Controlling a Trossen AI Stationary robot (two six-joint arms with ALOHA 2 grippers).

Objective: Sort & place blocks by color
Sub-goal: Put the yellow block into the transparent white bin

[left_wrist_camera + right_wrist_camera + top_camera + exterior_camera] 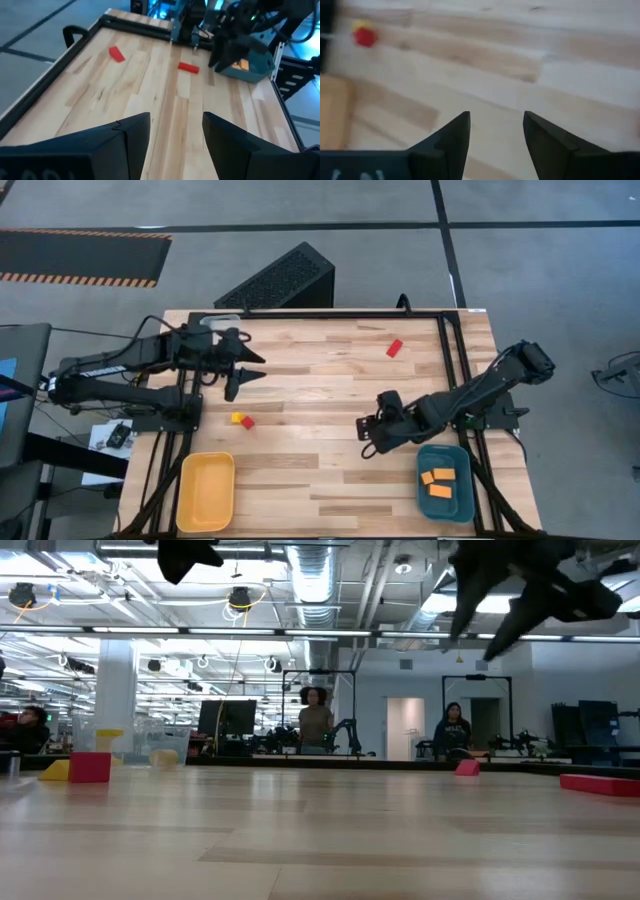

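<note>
The left gripper [256, 375] is held spread over bare wooden table [320, 480]; the right gripper [368, 435], also spread and empty, is seen beside the teal tray [443, 505] of orange blocks [437, 483].

Three trays sit on the table — one yellow tray [206, 491], one teal tray [445, 483], one clear tray. Blocks: three orange blocks [437, 479], three red blocks [394, 348], one yellow block [237, 418].

A light wooden counter [320, 390] fills the frame's middle. A yellow tray [206, 491] sits at its lower left, a teal tray [444, 483] at lower right. A black perforated box [277, 280] stands beyond the top edge. Two people [314, 720] stand in the room behind.
</note>
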